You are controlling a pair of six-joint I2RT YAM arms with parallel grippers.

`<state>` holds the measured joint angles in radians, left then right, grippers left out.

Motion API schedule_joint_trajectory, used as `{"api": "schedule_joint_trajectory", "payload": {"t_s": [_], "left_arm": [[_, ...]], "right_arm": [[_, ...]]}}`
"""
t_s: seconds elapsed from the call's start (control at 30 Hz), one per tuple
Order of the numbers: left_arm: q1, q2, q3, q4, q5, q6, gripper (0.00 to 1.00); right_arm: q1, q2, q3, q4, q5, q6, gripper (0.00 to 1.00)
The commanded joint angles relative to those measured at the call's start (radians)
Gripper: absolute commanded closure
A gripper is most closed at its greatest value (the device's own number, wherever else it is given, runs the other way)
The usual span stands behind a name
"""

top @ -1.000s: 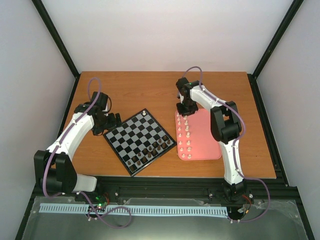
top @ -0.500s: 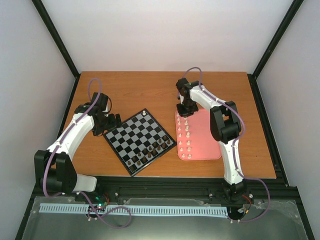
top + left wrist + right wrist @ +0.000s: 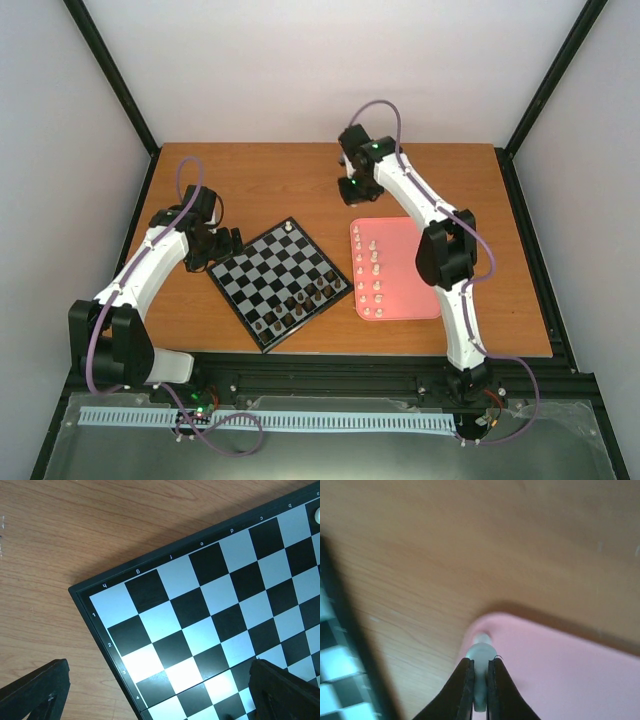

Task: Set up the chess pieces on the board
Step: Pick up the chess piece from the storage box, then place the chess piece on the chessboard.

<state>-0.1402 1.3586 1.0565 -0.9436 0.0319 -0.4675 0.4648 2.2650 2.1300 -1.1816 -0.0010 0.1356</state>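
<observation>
While your right gripper [image 3: 481, 666] hangs above the table [image 3: 250, 180] just past the far left corner of the pink tray [image 3: 410, 270], its jaws are clamped on one cream chess piece [image 3: 481, 652]. Your left gripper [image 3: 160, 692] hovers over a corner of the board [image 3: 265, 270], jaws spread wide and empty. More chess pieces [image 3: 373, 265] stand in rows on the tray

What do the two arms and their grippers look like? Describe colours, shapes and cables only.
The left arm and right arm both have white link shells, bulky black joints and a purple cable looping alongside. The left gripper and right gripper are black, with fingers that narrow toward the tips. Small green lights glow near the right wrist.
</observation>
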Motion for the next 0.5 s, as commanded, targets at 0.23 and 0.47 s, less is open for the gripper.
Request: {"api": "schedule_joint_trajectory", "payload": {"t_s": [0.23, 0.47], "left_arm": [[0.007, -0.057, -0.008, -0.043, -0.032, 0.019, 0.0], [0.007, -0.097, -0.043, -0.051, -0.036, 0.021, 0.0]], "right_arm": [[0.236, 0.079, 0.281, -0.011, -0.086, 0.032, 0.97], [0.317, 0.162, 0.328, -0.004, -0.104, 0.035, 0.97]]}}
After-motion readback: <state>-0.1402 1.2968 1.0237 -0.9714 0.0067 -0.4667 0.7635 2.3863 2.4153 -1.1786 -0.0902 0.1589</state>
